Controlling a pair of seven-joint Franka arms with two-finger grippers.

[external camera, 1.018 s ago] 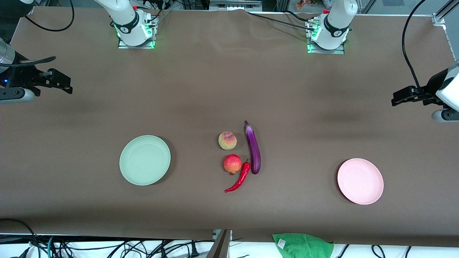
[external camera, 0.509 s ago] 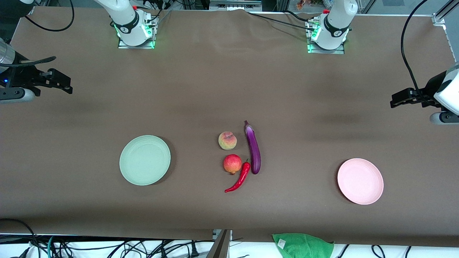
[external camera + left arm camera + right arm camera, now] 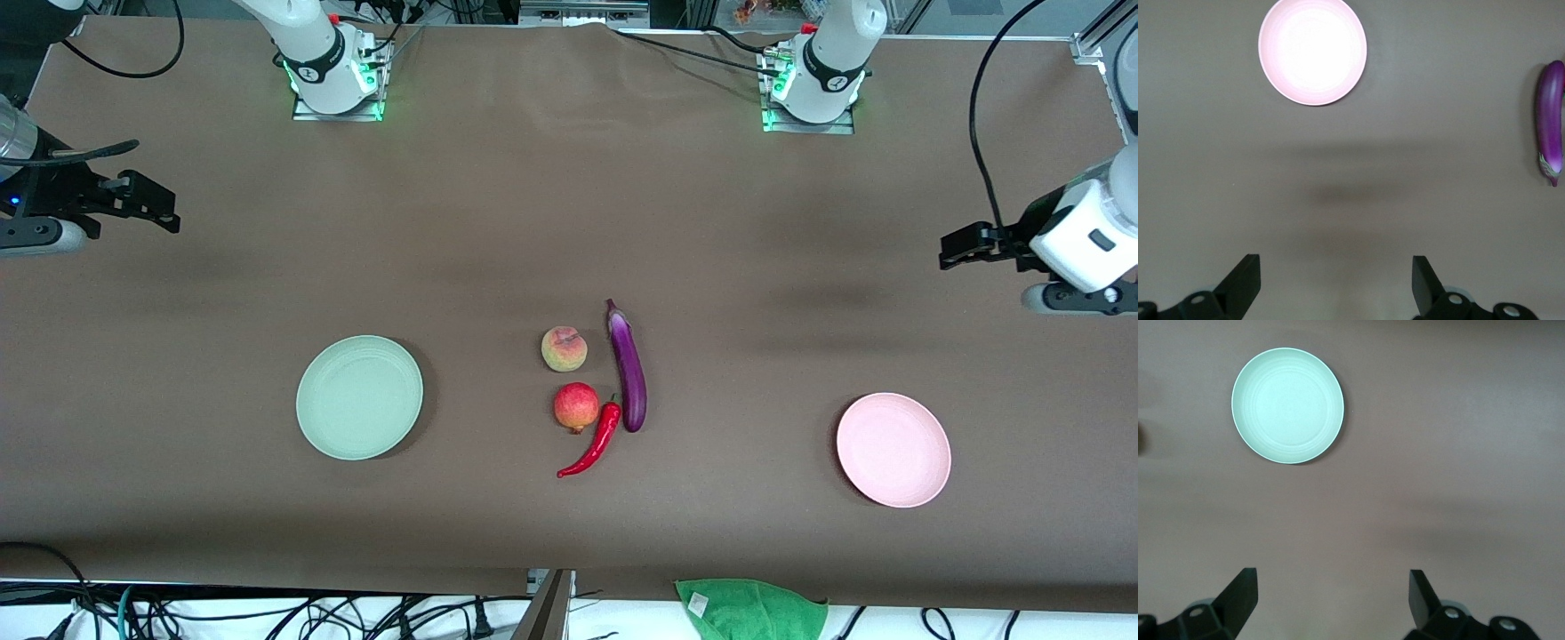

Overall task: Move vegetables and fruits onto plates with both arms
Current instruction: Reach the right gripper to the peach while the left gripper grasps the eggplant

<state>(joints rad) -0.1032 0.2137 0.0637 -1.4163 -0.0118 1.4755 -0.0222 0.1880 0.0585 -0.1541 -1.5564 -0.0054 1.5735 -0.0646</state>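
Note:
Four items lie together mid-table: a yellow-pink peach (image 3: 564, 348), a red pomegranate (image 3: 576, 406) nearer the camera, a long purple eggplant (image 3: 629, 369) (image 3: 1549, 120) beside them, and a red chili pepper (image 3: 594, 442) touching the eggplant's end. The mint green plate (image 3: 359, 396) (image 3: 1287, 405) sits toward the right arm's end, the pink plate (image 3: 893, 450) (image 3: 1312, 51) toward the left arm's end. Both plates hold nothing. My left gripper (image 3: 956, 249) (image 3: 1336, 280) hangs open over bare table at its end. My right gripper (image 3: 160, 209) (image 3: 1333, 597) waits open over bare table at its end.
A bright green cloth (image 3: 751, 609) lies at the table edge nearest the camera. Cables (image 3: 267, 613) run along that edge. The two arm bases (image 3: 338, 80) (image 3: 813, 84) stand at the edge farthest from the camera. Brown table surface (image 3: 765, 373) lies between the produce and each plate.
My left gripper has moved in from the table's end toward the middle, and more of its wrist shows. The right arm and all the produce have stayed put.

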